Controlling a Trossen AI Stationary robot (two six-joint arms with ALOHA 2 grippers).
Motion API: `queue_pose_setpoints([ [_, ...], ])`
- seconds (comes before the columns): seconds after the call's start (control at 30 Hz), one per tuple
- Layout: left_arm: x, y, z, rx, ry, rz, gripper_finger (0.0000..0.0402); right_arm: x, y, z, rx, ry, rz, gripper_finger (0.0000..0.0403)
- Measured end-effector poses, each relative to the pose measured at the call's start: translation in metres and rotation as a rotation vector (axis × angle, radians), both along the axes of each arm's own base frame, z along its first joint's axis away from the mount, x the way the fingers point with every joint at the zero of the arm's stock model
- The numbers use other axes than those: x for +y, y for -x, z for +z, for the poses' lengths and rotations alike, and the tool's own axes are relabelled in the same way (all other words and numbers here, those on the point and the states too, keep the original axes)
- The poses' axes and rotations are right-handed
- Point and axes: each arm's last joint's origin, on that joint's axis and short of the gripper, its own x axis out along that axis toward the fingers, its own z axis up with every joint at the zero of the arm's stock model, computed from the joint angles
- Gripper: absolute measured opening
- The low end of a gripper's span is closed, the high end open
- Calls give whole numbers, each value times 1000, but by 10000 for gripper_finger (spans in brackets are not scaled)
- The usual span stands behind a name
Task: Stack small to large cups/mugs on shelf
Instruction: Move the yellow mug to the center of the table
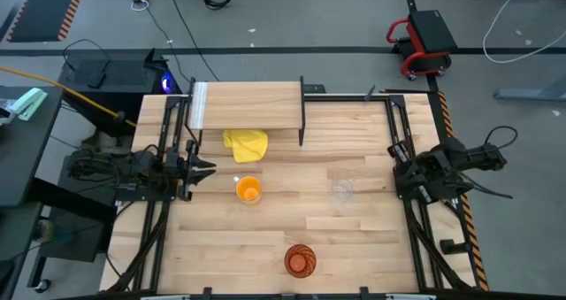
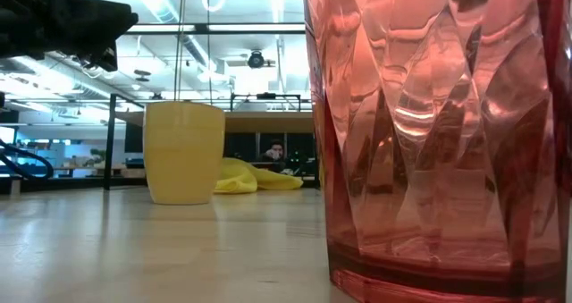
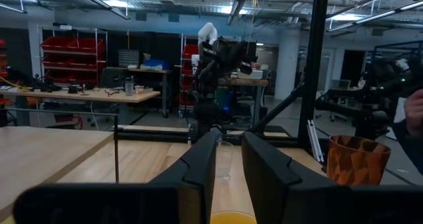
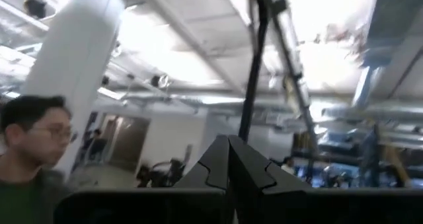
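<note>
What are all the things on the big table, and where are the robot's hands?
orange mug: one, orange, on the table left of centre, near the left hand.
clear cup: one, see-through, on the table right of centre.
red tumbler: one, orange-red with facets, at the table's near edge.
yellow cloth: one, yellow, crumpled just in front of the shelf.
shelf: one, light wood with black legs, at the back of the table, with no cup on it.
table: one, light wood slats.
person: one, in the room beyond the table.
left hand: one, dark, fingers apart, beside the orange mug, holding nothing.
right hand: one, dark, shut, at the table's right edge.
</note>
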Motion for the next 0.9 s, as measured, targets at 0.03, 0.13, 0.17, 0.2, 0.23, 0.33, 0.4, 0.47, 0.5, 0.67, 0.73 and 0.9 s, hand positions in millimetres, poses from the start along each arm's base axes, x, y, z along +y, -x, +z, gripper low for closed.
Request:
queue_pose_setpoints([
  [0.03, 0, 0, 0, 0, 0, 0, 84, -1, 1, 2, -14, -24, -24, 13],
  [0.13, 0, 0, 0, 0, 0, 0, 87, -5, 1, 4, -3, -144, -96, 13],
  [0.17, 0, 0, 0, 0, 0, 0, 87, -6, 1, 5, 9, -192, -121, 13],
  [0.2, 0, 0, 0, 0, 0, 0, 87, -7, 0, 6, 24, -232, -145, 13],
  [0.23, 0, 0, 0, 0, 0, 0, 86, -8, 0, 7, 41, -260, -165, 13],
  [0.33, 0, 0, 0, 0, 0, 0, 82, -9, 0, 12, 86, -278, -193, 13],
  [0.4, 0, 0, 0, 1, 0, 0, 79, -9, -1, 18, 122, -266, -199, 13],
  [0.47, 0, 0, 0, 5, 0, 0, 78, -9, -2, 25, 162, -254, -206, 13],
  [0.5, 0, 0, 0, 5, 0, 0, 79, -9, -2, 29, 180, -244, -211, 13],
  [0.67, 0, 0, 0, 4, 0, 0, 85, -8, -10, 53, 261, -198, -261, 22],
  [0.73, 0, 0, 0, 4, 0, 0, 86, -8, -16, 60, 321, -185, -298, 30],
  [0.9, 0, 0, 0, 4, 2, -1, 82, -7, -32, 74, 495, -149, -384, 53],
])
